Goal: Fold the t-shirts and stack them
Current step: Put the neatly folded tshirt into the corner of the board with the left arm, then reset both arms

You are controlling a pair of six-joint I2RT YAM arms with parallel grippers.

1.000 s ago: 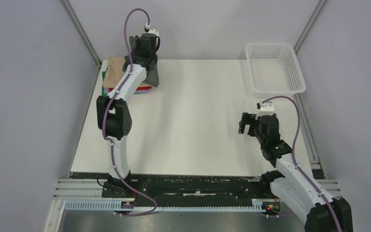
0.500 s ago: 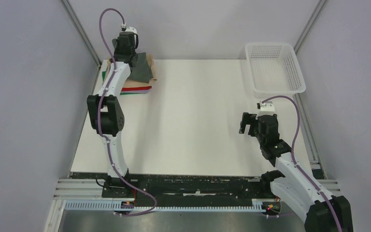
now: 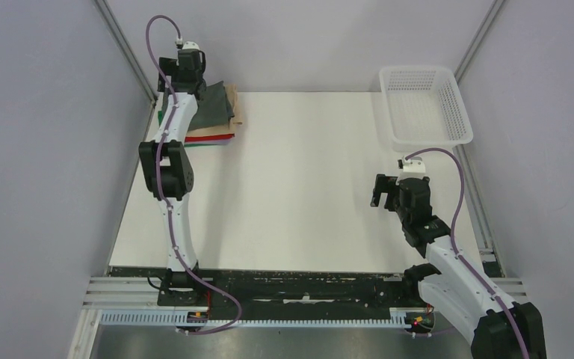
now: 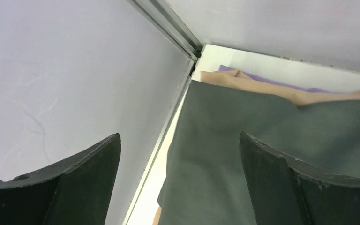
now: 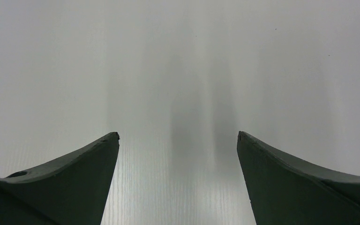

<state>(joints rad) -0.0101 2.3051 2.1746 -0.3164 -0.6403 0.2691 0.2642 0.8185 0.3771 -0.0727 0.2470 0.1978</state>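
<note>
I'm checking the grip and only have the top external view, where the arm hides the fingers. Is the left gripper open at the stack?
Observer: Yes. The left wrist view shows the left gripper with its fingers wide apart and nothing between them.
Operator: What lies ahead of it?
Observer: The charcoal t-shirt, lying smooth, with the edge of the tan t-shirt showing beyond it.
Operator: And the right gripper?
Observer: The right gripper is open too. Its wrist view shows only bare table between the fingers.

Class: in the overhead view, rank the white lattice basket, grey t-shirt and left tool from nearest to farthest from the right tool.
1. White plastic lattice basket, far right.
2. Dark charcoal-grey t-shirt, far left.
3. Left tool, far-left corner, just beyond the t-shirt.
</note>
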